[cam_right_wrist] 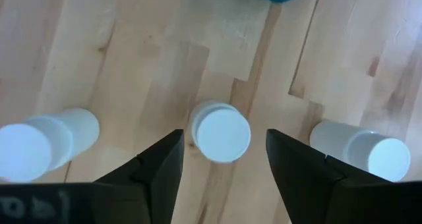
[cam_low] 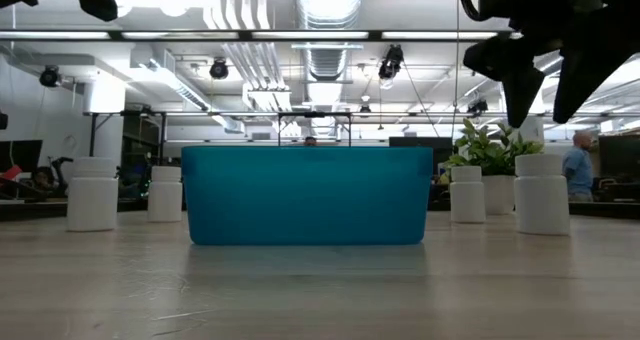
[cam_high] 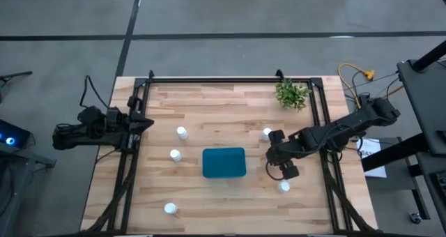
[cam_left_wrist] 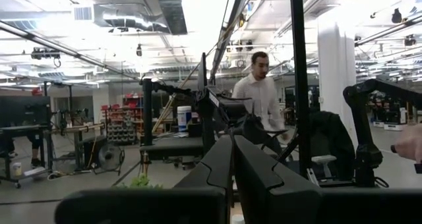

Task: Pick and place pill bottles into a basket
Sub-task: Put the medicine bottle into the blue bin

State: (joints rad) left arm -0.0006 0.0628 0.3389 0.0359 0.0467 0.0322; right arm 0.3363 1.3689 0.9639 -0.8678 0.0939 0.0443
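Basket: teal basket (cam_high: 224,162) at the bench's middle; contents cannot be told.
Right gripper: right gripper (cam_right_wrist: 223,165) fingers spread apart, poised above an upright pill bottle (cam_right_wrist: 221,132), not touching.
Other bottles: two flank it (cam_right_wrist: 46,140) (cam_right_wrist: 361,147); three stand left of the basket.
Plant: small plant (cam_high: 291,94) near the far edge.
Left gripper: left gripper (cam_high: 143,123) at the left edge, fingers closed.
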